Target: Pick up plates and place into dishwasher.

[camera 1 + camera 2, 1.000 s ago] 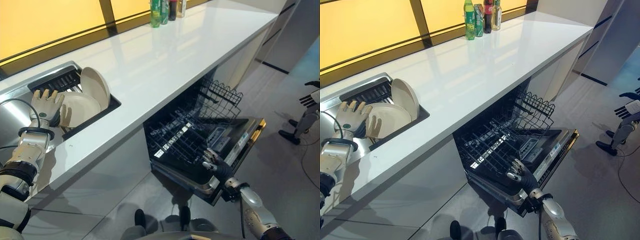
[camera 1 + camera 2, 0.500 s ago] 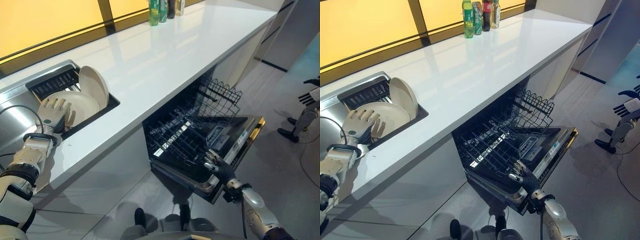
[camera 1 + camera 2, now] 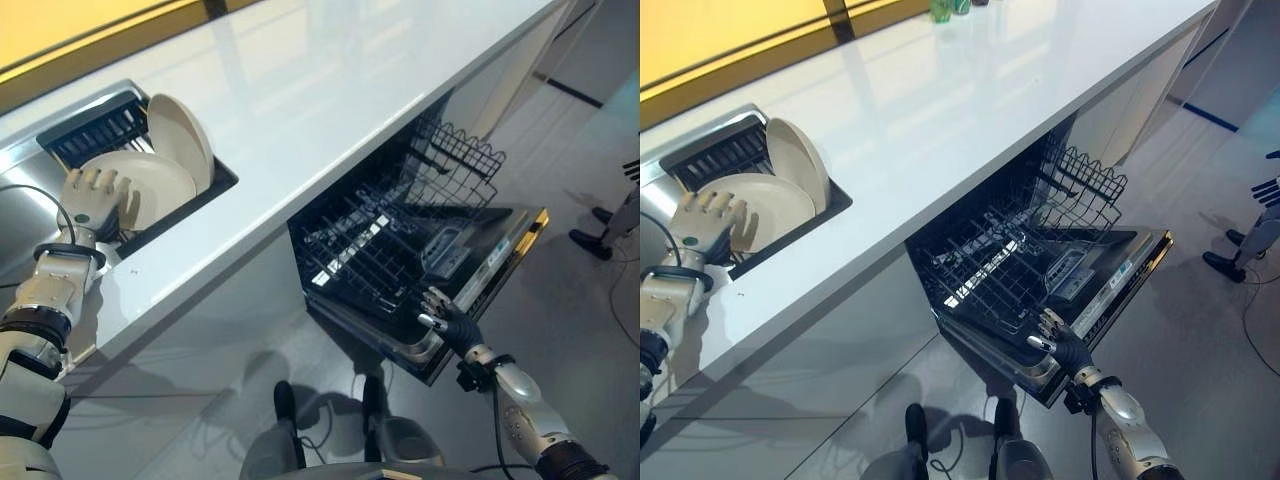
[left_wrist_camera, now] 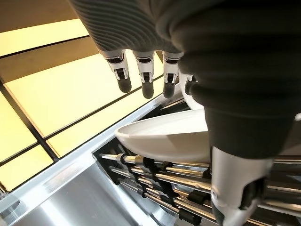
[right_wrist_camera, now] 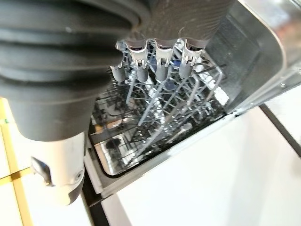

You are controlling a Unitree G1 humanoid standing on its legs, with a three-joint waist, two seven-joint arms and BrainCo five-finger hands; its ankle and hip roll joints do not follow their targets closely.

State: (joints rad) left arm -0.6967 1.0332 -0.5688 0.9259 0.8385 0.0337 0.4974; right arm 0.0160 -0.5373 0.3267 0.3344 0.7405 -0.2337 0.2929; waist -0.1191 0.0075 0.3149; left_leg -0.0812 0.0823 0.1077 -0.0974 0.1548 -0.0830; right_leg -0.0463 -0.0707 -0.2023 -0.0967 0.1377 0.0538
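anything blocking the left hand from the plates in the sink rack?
Nothing visible. The left hand is already at the front plate, fingers straight over its rim; the second plate stands upright behind it.

White glossy counter (image 3: 330, 90) runs diagonally, steel sink (image 3: 25, 215) set in at its near end. Yellow wall panels (image 3: 710, 40) with dark frames behind it. White cabinet fronts (image 3: 830, 370) below. Grey tile floor (image 3: 590, 330), glossy, reflecting light.
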